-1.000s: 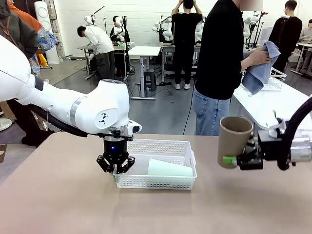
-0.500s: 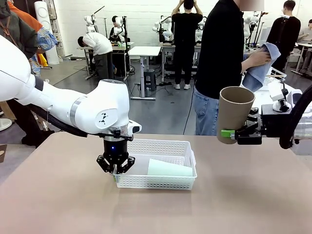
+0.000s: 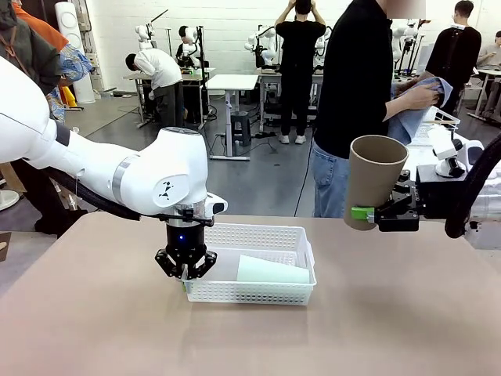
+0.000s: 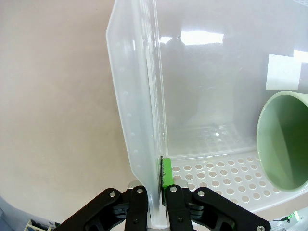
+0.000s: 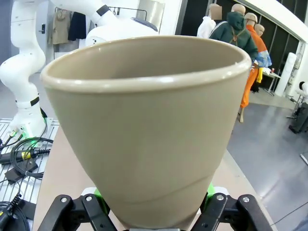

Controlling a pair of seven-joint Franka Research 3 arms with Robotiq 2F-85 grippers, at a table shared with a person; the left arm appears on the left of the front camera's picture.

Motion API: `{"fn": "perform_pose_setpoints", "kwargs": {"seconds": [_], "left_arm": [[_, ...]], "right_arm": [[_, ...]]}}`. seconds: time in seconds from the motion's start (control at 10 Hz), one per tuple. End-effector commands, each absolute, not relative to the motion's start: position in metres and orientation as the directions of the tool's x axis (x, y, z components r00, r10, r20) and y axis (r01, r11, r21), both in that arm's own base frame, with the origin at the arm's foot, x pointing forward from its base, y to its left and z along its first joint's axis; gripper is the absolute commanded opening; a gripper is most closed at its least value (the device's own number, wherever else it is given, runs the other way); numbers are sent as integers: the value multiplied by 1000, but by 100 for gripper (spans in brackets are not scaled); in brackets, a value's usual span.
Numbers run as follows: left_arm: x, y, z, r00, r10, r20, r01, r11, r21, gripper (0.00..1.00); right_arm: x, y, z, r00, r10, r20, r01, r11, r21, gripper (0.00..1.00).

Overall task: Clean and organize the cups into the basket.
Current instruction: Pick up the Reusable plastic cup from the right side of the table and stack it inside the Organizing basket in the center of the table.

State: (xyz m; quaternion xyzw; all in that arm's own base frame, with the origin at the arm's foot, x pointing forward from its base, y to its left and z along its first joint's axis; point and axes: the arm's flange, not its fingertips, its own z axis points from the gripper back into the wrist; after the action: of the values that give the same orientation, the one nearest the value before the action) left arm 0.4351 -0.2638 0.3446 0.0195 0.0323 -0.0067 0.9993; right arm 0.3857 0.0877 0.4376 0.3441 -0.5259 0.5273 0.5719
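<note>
- On the bench's [image 3: 94,329] left half, your left end effector [image 3: 186,274] points straight down at the left end of the shallow white plastic lattice-sided basket [image 3: 235,291].
- From the left wrist view, that end effector [image 4: 158,178] is clenched on the basket's thin end wall [image 4: 134,120]. The wall runs up between the two fingers, and a green pad [image 4: 166,172] presses its inner face.
- Inside the basket, the pale mint green tapered tumbler [image 3: 272,271] lies on its side along the near wall. Its open mouth [image 4: 284,139] faces the gripped end, well apart from the fingers.
- Your right end effector [image 3: 374,219] comes in level from the right, above the bench's far right edge. It grasps the tan-brown matte tumbler [image 3: 374,176] near its base.
- That tumbler stands mouth up and tilts slightly. In the right wrist view, its body [image 5: 149,134] sits between the fingers [image 5: 154,211], with green pads against both sides.
- Beyond the tan tumbler, at the far side, a person in a black top [image 3: 356,86] holds a blue cloth [image 3: 415,117].
- For moving room, the basket floor behind the mint tumbler is open. Bare bench spreads in front of the basket and from its right end to below the raised tumbler.
</note>
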Motion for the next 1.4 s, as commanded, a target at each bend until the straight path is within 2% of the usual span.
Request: {"fn": "perform_pose_setpoints", "kwargs": {"seconds": [0.0,0.3,0.5,0.9,1.3], "left_arm": [[434,-264,343,998,-17,-67,20,999,44,0],[434,-264,343,998,-17,-67,20,999,44,0],[434,-264,343,998,-17,-67,20,999,44,0],[434,-264,343,998,-17,-67,20,999,44,0],[434,-264,343,998,-17,-67,20,999,44,0]], "right_arm": [[396,116,456,-127,335,934,-957,207,-204,80],[444,176,462,-8,513,858,-985,144,-95,80],[471,205,443,119,704,700,-989,146,21,80],[472,260,442,83,892,443,-997,77,31,80],[478,288,467,62,964,258,-997,69,-19,80]]}}
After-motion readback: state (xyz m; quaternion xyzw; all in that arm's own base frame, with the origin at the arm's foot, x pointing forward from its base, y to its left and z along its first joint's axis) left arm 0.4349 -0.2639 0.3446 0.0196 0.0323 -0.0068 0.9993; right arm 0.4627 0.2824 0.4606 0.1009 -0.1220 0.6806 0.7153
